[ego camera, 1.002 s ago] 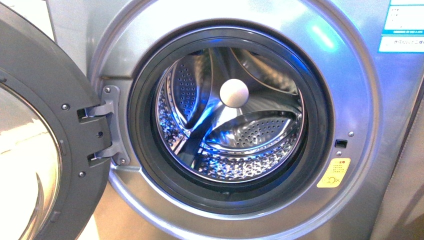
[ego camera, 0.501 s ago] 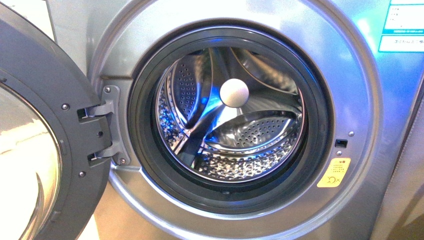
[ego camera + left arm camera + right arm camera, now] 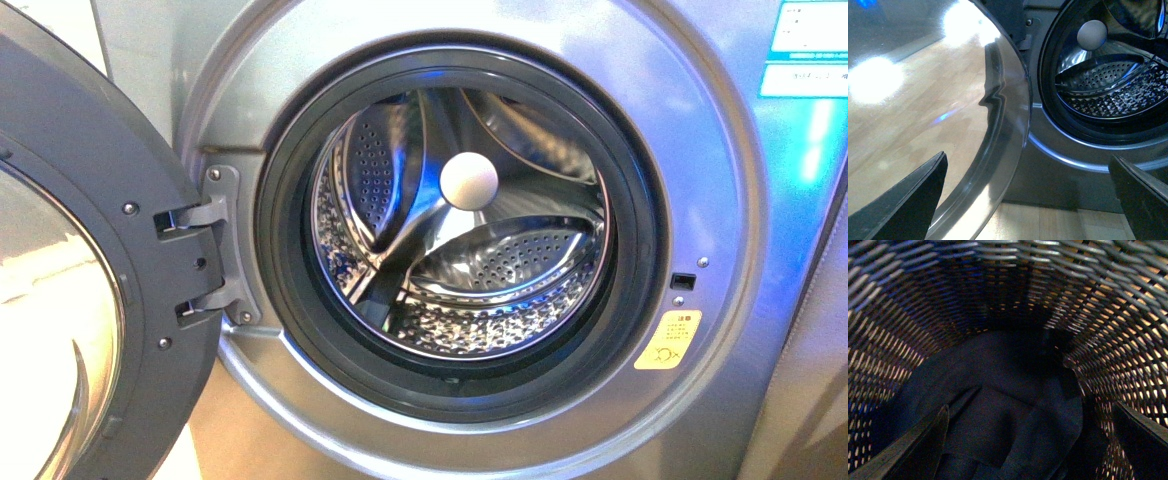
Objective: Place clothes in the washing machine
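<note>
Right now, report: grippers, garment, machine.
Left gripper open, empty. Right gripper open over dark blue garment in woven wicker basket. Silver-grey washing machine: door open, steel drum clear.

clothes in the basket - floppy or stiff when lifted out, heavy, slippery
Probably floppy: the clothes lie slumped in soft folds at the bottom of the woven basket, so parts would likely dangle when lifted. Likely light for their size, since the fabric looks thin. The matte cloth probably won't slip, though a trailing end might snag the weave.
</note>
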Controlling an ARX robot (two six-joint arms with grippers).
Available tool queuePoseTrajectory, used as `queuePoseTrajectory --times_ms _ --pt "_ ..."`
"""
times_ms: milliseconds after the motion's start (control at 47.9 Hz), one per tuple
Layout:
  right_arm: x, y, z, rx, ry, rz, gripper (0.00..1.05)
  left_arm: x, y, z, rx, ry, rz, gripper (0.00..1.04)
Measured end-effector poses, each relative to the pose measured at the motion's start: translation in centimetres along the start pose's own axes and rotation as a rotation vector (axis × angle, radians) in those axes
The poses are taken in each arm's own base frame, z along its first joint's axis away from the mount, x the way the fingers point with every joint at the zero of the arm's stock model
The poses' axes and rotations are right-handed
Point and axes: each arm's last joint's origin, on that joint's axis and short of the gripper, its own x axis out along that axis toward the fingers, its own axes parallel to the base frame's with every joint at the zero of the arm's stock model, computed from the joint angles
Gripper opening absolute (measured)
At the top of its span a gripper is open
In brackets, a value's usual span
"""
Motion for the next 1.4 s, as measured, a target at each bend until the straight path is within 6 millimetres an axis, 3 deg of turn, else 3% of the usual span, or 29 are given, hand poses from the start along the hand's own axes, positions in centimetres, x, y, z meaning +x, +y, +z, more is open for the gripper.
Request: queuePoseTrajectory --times_ms 417,689,1398 --pt "5.6 1.2 -4.0 -0.026 0.06 0.02 0.97 0.0 0.0 0.0 0.0 0.0 0.0 0.98" --pt "8.6 0.7 -6.1 0.047 0.121 0.035 0.97 0.0 0.0 0.0 0.0 0.0 0.0 0.98" --pt "11.8 -0.3 -9.2 0.131 0.196 0.079 0.97 0.0 0.0 0.0 0.0 0.0 0.0 0.98"
